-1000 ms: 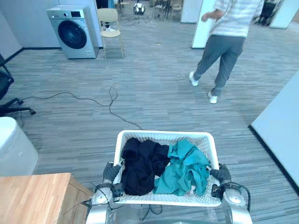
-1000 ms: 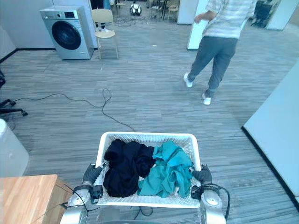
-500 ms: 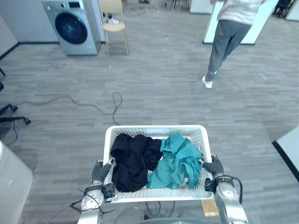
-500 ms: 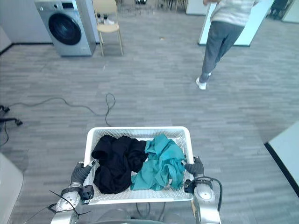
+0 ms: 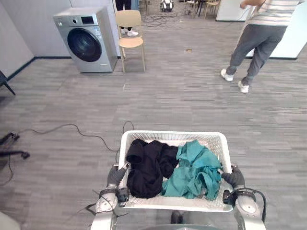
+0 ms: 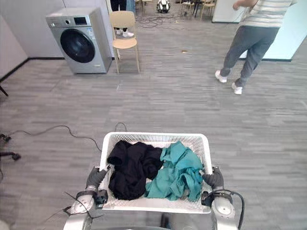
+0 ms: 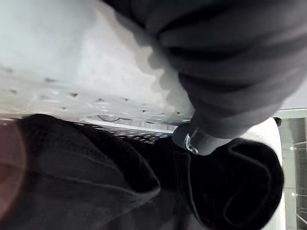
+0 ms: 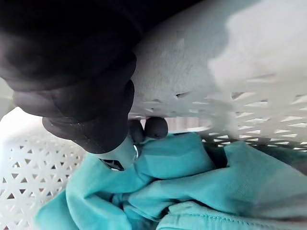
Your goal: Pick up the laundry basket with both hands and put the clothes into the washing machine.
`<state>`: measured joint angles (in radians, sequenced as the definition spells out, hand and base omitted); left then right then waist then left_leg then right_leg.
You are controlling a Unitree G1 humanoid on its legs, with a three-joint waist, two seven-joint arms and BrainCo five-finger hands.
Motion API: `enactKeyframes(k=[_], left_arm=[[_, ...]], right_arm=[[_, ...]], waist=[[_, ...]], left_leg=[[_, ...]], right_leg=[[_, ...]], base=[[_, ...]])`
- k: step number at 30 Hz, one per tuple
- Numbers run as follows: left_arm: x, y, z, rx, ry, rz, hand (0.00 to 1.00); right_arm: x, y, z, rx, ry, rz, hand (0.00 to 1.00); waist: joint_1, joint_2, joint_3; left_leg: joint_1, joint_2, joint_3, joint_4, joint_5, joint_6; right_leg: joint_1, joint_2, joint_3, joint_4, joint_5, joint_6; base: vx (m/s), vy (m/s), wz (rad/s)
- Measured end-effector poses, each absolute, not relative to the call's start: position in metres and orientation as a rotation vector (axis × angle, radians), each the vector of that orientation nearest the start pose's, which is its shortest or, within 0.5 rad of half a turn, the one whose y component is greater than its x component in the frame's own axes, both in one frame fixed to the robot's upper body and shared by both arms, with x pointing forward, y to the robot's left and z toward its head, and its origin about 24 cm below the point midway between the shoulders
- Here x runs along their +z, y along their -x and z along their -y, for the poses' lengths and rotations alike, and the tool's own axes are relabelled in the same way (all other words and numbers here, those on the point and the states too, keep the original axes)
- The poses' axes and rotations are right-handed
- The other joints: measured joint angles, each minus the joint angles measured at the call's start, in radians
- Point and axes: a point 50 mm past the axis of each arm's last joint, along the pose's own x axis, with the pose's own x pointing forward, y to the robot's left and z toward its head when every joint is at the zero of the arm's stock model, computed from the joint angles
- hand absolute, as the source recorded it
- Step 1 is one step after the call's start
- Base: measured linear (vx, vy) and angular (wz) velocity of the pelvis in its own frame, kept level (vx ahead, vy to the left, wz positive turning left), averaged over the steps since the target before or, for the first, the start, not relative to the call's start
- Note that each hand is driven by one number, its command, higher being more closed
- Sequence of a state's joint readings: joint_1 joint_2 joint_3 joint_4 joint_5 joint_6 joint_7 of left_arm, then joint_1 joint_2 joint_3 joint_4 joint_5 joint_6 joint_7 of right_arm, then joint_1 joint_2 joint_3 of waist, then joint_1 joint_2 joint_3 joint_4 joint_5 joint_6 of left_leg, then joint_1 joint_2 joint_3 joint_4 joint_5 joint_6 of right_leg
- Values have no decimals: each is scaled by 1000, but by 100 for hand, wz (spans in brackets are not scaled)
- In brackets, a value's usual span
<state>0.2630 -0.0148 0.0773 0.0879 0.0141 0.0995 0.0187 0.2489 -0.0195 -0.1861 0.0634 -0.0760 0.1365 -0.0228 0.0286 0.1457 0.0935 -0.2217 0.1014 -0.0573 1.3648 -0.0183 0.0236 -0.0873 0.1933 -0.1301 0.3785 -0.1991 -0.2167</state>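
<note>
The robot is holding a white perforated plastic laundry basket (image 5: pixel 170 134) in front of itself, above the grey striped floor (image 5: pixel 182 96). The left robot hand (image 5: pixel 116 176) is gripping the basket's left side near the front corner, and the right robot hand (image 5: pixel 233 178) is gripping the right side opposite it. In the left wrist view, a dark-tipped finger (image 7: pixel 196 139) is curling over the white rim into the basket, right by the dark cloth. In the right wrist view, the dark fingertips (image 8: pixel 156 127) are hooking over the rim in the same way, just above the teal cloth, so both robot hands are clamping on the basket.

Inside, a crumpled black garment (image 5: pixel 146 167) is filling the left half and a crumpled teal garment (image 5: pixel 194 170) is filling the right half, the two touching in the middle.

A silver-grey front-loading washing machine (image 5: pixel 88 45) with a dark round door is standing far ahead to the left against the wall, well apart from the basket. A light wooden chair (image 5: pixel 130 33) is standing just beside it on its right. Far ahead on the right, a person in grey trousers and a striped top (image 5: pixel 256 40) is walking across the floor.
</note>
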Motion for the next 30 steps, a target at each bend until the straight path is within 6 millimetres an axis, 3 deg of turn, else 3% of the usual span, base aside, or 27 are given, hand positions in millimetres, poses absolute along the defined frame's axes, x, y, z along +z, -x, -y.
enactKeyframes(k=[1,2,3,4,5,6,7,8,9,10,11,12,13,14,15,17,19,20,21,22,23,24,25,27,28,29,30], left_arm=[[-43,-178,-183,174,-3,-446,100],[-45,-174,-186,196,0,-457,100],[-46,-169,-188,212,3,-461,100],[-45,-169,-188,219,10,-454,100],[-44,-168,-189,233,21,-443,100],[-43,-168,-188,234,22,-439,100],[-40,-166,-189,237,16,-429,100],[-41,-163,-192,243,3,-439,100],[-42,-161,-193,248,-4,-444,100],[-40,-158,-197,253,-21,-441,100],[-36,-161,-196,233,-39,-426,100],[-36,-162,-194,221,-44,-427,100],[-37,-163,-192,215,-42,-432,100],[-38,-163,-187,191,-41,-447,100],[-38,-163,-186,184,-45,-450,100],[-37,-166,-186,165,-65,-443,100],[-32,-175,-187,159,-81,-416,100],[-32,-177,-188,155,-90,-416,100],[-32,-177,-191,152,-102,-414,100],[-31,-177,-192,154,-109,-413,100],[-31,-175,-195,162,-115,-413,100],[-34,-173,-194,171,-109,-431,100],[-37,-170,-192,176,-99,-444,100],[-39,-167,-188,183,-76,-451,100],[-41,-164,-187,200,-58,-462,100],[-43,-163,-188,206,-53,-468,100],[-43,-164,-187,204,-53,-467,100]], right_arm=[[-35,-180,211,-262,93,-443,100],[-35,-183,206,-242,92,-438,100],[-33,-185,206,-230,104,-430,100],[-31,-188,206,-223,109,-420,100],[-28,-193,205,-216,110,-406,100],[-28,-194,205,-213,112,-402,100],[-28,-194,203,-203,115,-403,100],[-32,-191,200,-200,103,-419,100],[-33,-190,198,-194,100,-423,100],[-34,-188,194,-185,97,-429,100],[-36,-186,195,-192,92,-434,100],[-36,-184,197,-200,91,-440,100],[-37,-182,199,-206,91,-444,100],[-41,-174,204,-224,94,-468,100],[-42,-171,205,-231,94,-478,100],[-44,-166,205,-236,90,-481,100],[-42,-167,203,-248,66,-466,100],[-43,-166,202,-258,52,-469,100],[-44,-165,200,-254,45,-471,100],[-44,-165,198,-246,39,-472,100],[-44,-166,195,-231,36,-472,100],[-46,-164,196,-217,49,-481,100],[-46,-164,198,-215,60,-485,100],[-40,-166,203,-200,93,-462,100],[-38,-168,203,-179,110,-455,100],[-37,-169,202,-171,114,-450,100],[-38,-168,202,-177,112,-454,100]], waist=[[17,-12,8],[36,-51,18],[58,-80,6],[70,-81,7],[77,-84,9],[75,-79,5],[68,-78,-5],[84,-95,-22],[94,-108,-25],[85,-153,-24],[76,-183,-25],[67,-192,-22],[62,-192,-15],[38,-174,4],[34,-162,6],[7,-137,-4],[-12,-148,9],[-16,-151,9],[-14,-152,10],[-9,-162,4],[-14,-181,-7],[-31,-191,-18],[-25,-175,-24],[-14,-112,-26],[-5,-81,-27],[11,-50,-22],[11,-43,-14]], left_leg=[[-49,-3,19,-16,-48,10],[-133,-14,64,-120,-125,22],[-191,-16,107,-342,-164,7],[-206,-13,129,-464,-167,1],[-219,5,164,-701,-158,-13],[-218,6,181,-805,-146,-29],[-216,2,199,-931,-78,-62],[-182,-28,240,-895,17,-12],[-161,-43,262,-878,-2,36],[-112,-86,292,-866,-61,72],[-58,-133,297,-869,-117,109],[-9,-163,291,-875,-152,122],[36,-180,281,-884,-172,123],[171,-209,228,-933,-201,125],[217,-212,201,-958,-205,124],[333,-205,136,-1057,-209,115],[417,-200,82,-1102,-231,77],[465,-187,64,-1121,-253,45],[505,-176,53,-1131,-277,10],[526,-174,48,-1128,-296,5],[555,-177,24,-1114,-329,-2],[596,-169,-43,-1044,-373,-24],[582,-151,-61,-970,-372,-27],[439,-112,-66,-622,-282,-101],[331,-91,-55,-397,-74,-159],[232,-59,-49,-202,-31,-187],[189,-49,-46,-134,-42,-175]], right_leg=[[56,-11,19,-25,-13,6],[138,-41,58,-84,-33,16],[196,-76,101,-134,-55,37],[225,-91,119,-152,-70,48],[283,-111,142,-179,-102,73],[307,-119,149,-186,-115,82],[353,-138,171,-177,-151,115],[361,-177,224,-88,-177,148],[344,-196,250,6,-178,156],[252,-234,284,284,-133,258],[132,-255,304,557,35,359],[61,-269,305,714,126,393],[27,-270,298,802,154,404],[-33,-263,264,925,145,406],[-64,-263,236,938,124,390],[-189,-264,145,836,17,343],[-276,-261,106,640,-17,317],[-291,-263,71,431,-7,304],[-269,-249,37,175,52,273],[-262,-235,49,68,96,243],[-259,-228,59,7,142,212],[-254,-214,72,92,229,192],[-244,-200,53,121,199,176],[-193,-144,35,119,126,168],[-150,-98,44,94,105,147],[-97,-62,61,55,94,129],[-65,-49,66,32,90,124]], base=[[898,0,-44],[727,11,-54],[725,44,-65],[729,126,-69],[624,147,-41],[818,244,-38],[874,310,-48],[1097,417,-59],[1105,418,-54],[903,331,-15],[840,289,16],[632,209,33],[929,258,58],[603,148,62],[824,164,84],[712,98,77],[617,14,79],[642,-54,80],[636,-76,59],[647,-132,49],[690,-201,79],[690,-224,73],[716,-243,55],[599,-181,-13],[594,-99,-59],[576,-60,-66],[659,-32,-57]])
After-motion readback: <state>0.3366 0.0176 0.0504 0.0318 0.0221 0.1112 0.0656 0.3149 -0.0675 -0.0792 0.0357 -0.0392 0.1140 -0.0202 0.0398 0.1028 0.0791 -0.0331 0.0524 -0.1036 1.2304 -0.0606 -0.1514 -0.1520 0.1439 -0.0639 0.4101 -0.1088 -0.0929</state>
